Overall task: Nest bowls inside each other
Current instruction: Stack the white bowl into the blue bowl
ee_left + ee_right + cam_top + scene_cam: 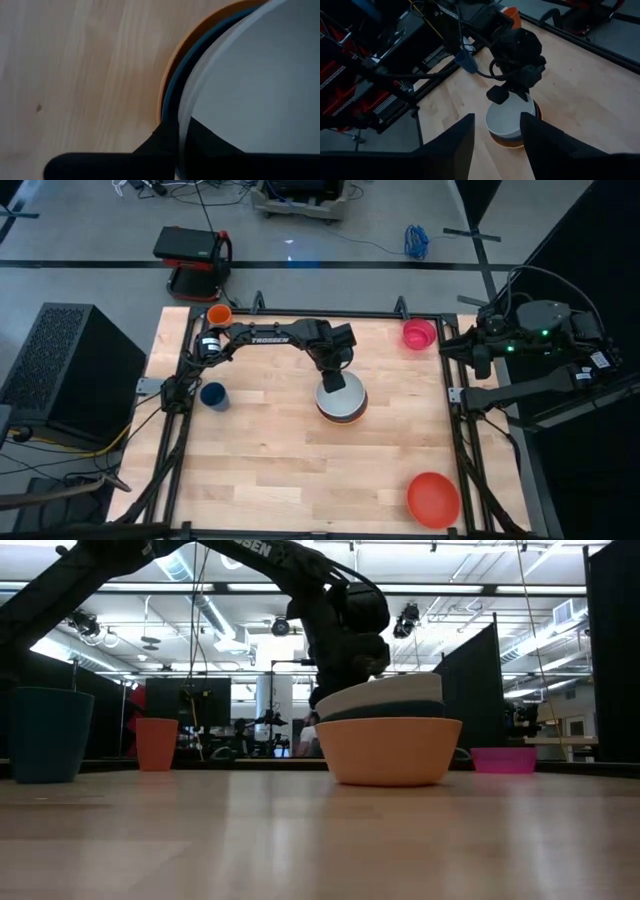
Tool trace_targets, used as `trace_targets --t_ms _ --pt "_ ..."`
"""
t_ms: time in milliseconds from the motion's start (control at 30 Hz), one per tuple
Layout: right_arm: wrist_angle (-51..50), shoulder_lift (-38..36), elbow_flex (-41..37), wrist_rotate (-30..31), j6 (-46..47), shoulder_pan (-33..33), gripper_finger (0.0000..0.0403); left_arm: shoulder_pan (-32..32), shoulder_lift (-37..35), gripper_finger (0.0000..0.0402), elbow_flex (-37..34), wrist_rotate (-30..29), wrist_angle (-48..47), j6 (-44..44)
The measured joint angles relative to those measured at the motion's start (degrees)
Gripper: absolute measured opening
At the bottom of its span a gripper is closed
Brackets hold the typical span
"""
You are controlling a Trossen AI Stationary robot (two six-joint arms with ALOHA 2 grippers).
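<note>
Left jaws [335, 381] pinch the white bowl [341, 397] rim; right jaws [496, 137] spread. Three bowls stacked.

Teal bowl [385, 712] mostly hidden between bowls.

White bowl [342, 393], teal bowl [385, 712], orange bowl [388, 750]; red bowl [433, 499].

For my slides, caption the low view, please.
Left gripper shut on the white bowl, nested in teal and orange bowls; pink bowl waits.
</note>
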Motion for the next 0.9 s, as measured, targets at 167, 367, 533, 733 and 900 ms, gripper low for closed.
trace_targets --t_ms 167,367,533,733,900 --pt "-0.02 0.0 0.0 0.01 -0.14 0.0 0.0158 -0.02 -0.13 0.0 0.09 -2.33 -5.87 0.51" --pt "-0.02 0.0 0.0 0.02 -0.21 0.0 0.0157 -0.02 -0.15 0.0 0.06 -4.58 -8.71 0.23" --pt "-0.02 0.0 0.0 0.02 -0.26 0.0 0.0157 0.01 -0.17 0.0 0.04 -6.4 -10.59 -0.5" --pt "-0.02 0.0 0.0 0.02 -0.32 0.0 0.0158 0.04 -0.19 0.0 0.01 -8.58 -12.84 -1.39" --pt "-0.01 0.0 0.0 0.04 -0.55 0.0 0.0154 0.04 -0.18 0.0002 -0.04 -8.14 -13.0 -1.23"
